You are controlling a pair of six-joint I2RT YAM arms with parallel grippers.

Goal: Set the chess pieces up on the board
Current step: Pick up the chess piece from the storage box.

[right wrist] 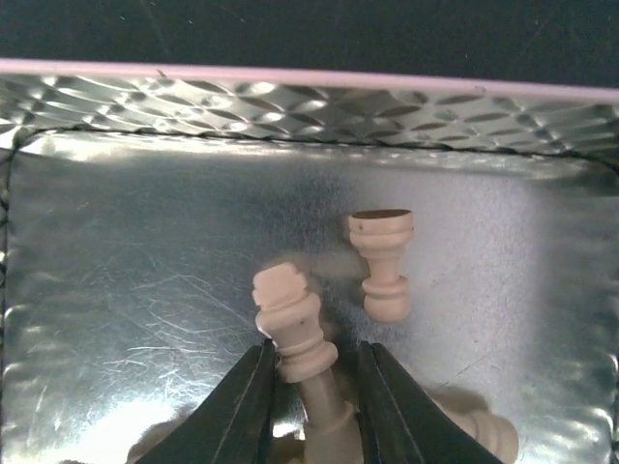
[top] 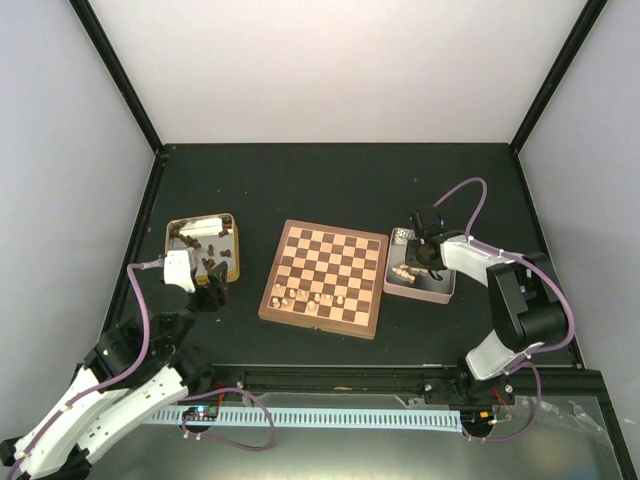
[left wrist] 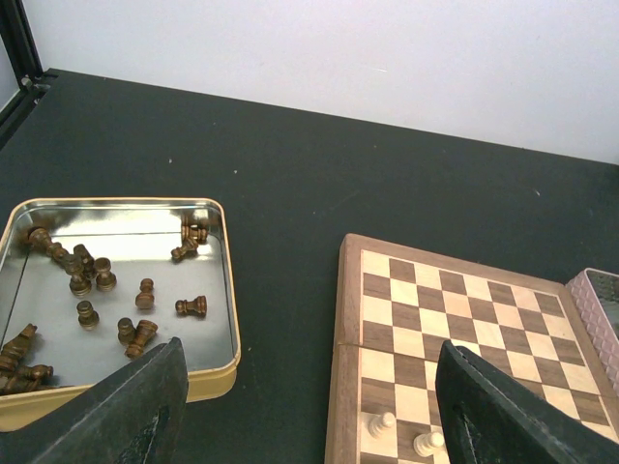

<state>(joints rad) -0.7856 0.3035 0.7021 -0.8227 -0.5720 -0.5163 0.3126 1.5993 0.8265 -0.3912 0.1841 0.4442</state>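
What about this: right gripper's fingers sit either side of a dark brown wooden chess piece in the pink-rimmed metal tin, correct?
No: the right wrist view shows the right gripper straddling a pale beige wooden chess piece, not dark brown, in the pink-rimmed metal tin.

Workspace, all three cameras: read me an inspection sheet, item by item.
Surface: black table, matte.
Job's things: board central; pale pieces standing on its near rows; dark pieces lying loose in the gold tin; spare pale pieces in the pink tin.
Clutter: nothing seen.
Grippers: left gripper open, empty, between gold tin and board; right gripper inside the pink tin, jaws flanking one pale piece, grip unclear.
Cables: purple cables along both arms, off the board.
Surroundings: white walls, black frame posts.
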